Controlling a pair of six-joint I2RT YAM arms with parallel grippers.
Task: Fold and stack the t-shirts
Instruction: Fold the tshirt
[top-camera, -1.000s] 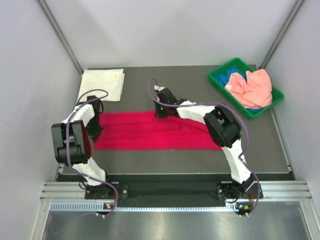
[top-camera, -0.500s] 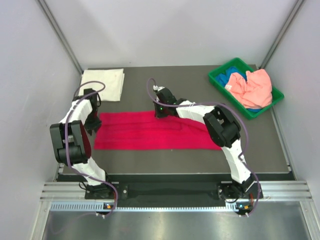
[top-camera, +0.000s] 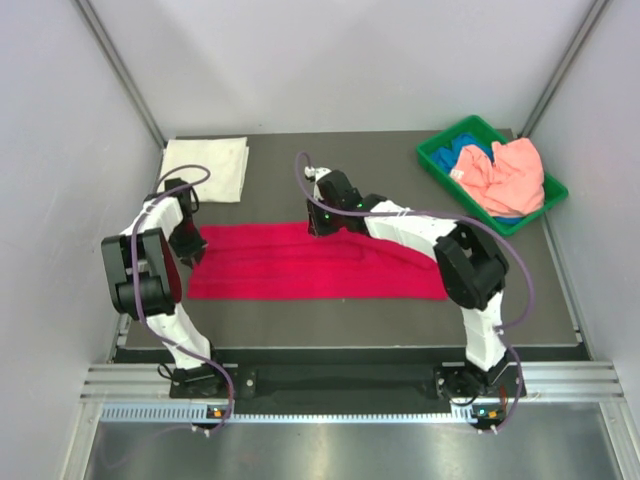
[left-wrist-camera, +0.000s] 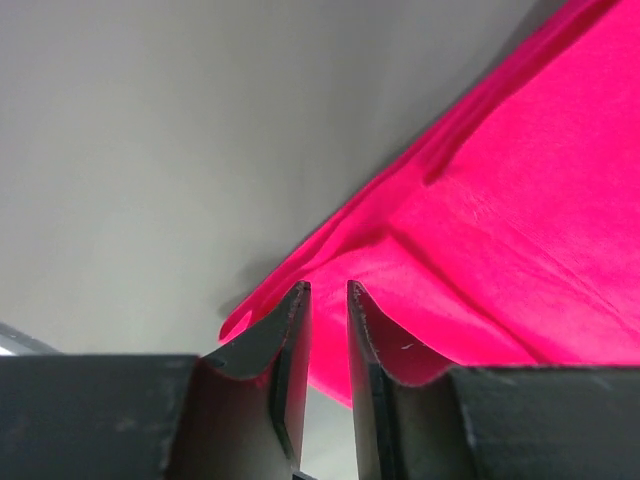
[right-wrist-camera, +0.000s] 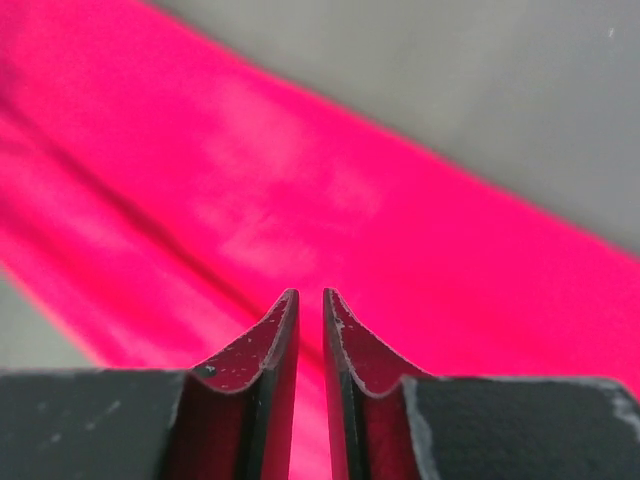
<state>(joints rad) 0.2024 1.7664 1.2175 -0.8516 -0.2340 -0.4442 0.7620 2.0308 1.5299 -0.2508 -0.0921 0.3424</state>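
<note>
Since the red shirt (top-camera: 310, 265) lies flat on the table (top-camera: 400, 320) as a long band running L–R, left gripper (left-wrist-camera: 328, 290) sits at the middle of its L end, right gripper (right-wrist-camera: 310, 295) over the far edge approx mid-length, both w/ jaws cracked apart, nothing held.

White left arm (top-camera: 178, 335) and right arm (top-camera: 400, 228), black joints, looped purple cables (top-camera: 298, 175), scuffed dark right gripper (right-wrist-camera: 310, 296).
</note>
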